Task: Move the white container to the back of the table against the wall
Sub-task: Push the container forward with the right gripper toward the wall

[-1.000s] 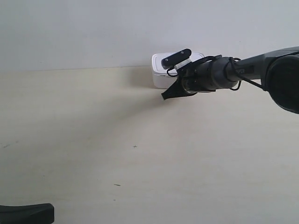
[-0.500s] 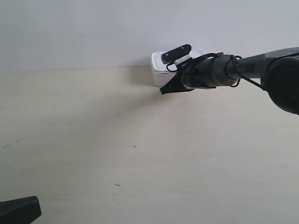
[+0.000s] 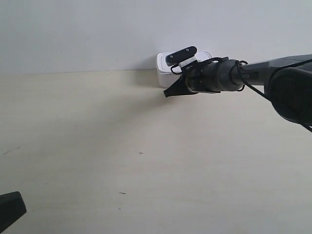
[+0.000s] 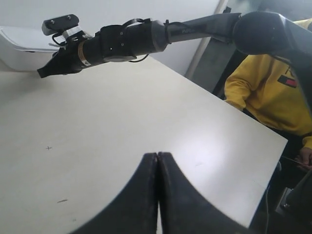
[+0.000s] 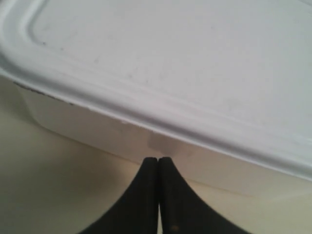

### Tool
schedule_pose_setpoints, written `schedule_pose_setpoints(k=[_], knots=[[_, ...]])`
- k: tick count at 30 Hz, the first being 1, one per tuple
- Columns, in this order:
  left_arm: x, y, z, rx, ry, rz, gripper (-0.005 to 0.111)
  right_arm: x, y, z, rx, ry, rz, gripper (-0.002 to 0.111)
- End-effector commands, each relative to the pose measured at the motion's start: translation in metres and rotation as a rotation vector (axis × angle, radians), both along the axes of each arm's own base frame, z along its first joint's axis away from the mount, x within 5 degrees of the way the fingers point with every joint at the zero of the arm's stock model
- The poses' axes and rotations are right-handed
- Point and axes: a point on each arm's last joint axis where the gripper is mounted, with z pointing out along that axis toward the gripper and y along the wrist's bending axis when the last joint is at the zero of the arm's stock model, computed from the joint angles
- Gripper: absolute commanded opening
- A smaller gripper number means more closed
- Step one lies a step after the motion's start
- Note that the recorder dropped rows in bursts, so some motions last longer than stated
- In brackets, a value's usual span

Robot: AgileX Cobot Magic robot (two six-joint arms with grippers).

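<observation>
1. Exterior view: the white container (image 3: 162, 73) sits at about 12 o'clock on the table (image 3: 146, 161), at the back edge where the tabletop meets the wall (image 3: 97, 34), and appears to be against it. The right arm reaches in from 3 o'clock. The right gripper (image 3: 166, 93) has its fingers pressed together into one dark wedge, low at the container's front wall at its 7 o'clock corner. A small camera (image 3: 181, 55) on the wrist covers part of the lid.
2. Left wrist view: the left gripper (image 4: 157, 157) is clenched with nothing between its fingers and is well apart from the container (image 4: 19, 46), which lies at the far side of the table (image 4: 146, 112). The right gripper (image 4: 43, 73) points at the box. A person in a yellow top (image 4: 263, 92) sits beyond the table's edge.
3. Right wrist view: the right gripper (image 5: 158, 161) is closed and empty, its tips at the container's (image 5: 170, 73) side wall just under the lid's rim; actual contact cannot be made out.
</observation>
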Motion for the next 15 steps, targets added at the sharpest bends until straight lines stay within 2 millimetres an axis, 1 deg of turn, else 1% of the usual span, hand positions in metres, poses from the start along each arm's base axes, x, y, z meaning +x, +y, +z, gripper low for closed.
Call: schedule_pose_setpoints(k=[1,8,15], knots=[[-0.0015,0.0018,0.0008,-0.007,-0.021,0.004,0.000,0.0071,0.0002,0.0095,0.004,-0.036,0.005,0.000],[-0.0017,0.0019,0.0010,-0.005,-0.026,0.003,0.000,0.0112,0.0020,0.0030,0.024,-0.034,-0.006,0.000],[-0.0017,0.0019,0.0010,0.004,-0.035,0.002,0.000,0.0113,0.0047,0.0037,0.041,-0.039,0.017,0.000]])
